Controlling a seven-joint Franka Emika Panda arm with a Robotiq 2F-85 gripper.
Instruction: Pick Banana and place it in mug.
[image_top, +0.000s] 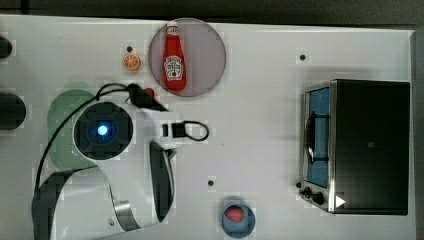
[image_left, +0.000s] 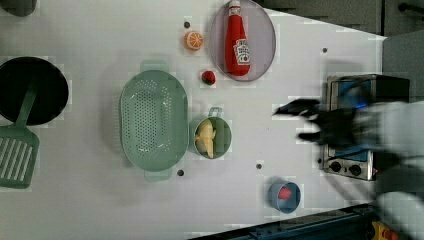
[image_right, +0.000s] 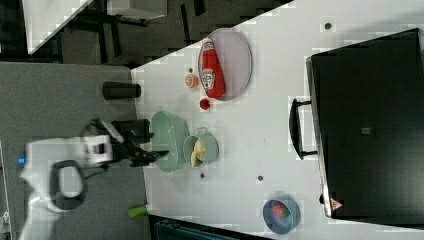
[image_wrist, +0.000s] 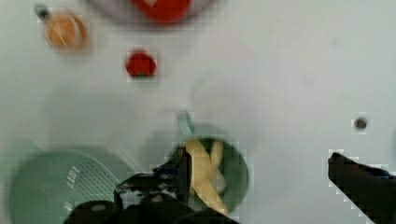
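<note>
One partly peeled banana (image_left: 206, 139) lies in the round translucent mug (image_left: 224, 131).

Perforated plastic colander (image_left: 152, 117); glossy chrome-trimmed toaster oven (image_top: 357, 146).

Top view: white arm body covers most of the large oval perforated green colander (image_top: 62, 117), a sliver showing at the top view's left. Left view: black gripper (image_left: 305, 121) and arm smeared by motion blur; finger outlines indistinct. Green slotted spatula (image_left: 15, 150) cut by the left view's left edge. Wrist view: red ketchup bottle (image_wrist: 161, 5) cropped at the frame edge; small pale green translucent mug (image_wrist: 212, 170) partly behind a dark finger (image_wrist: 180, 175); round orange slice (image_wrist: 63, 30) blurred.
</note>
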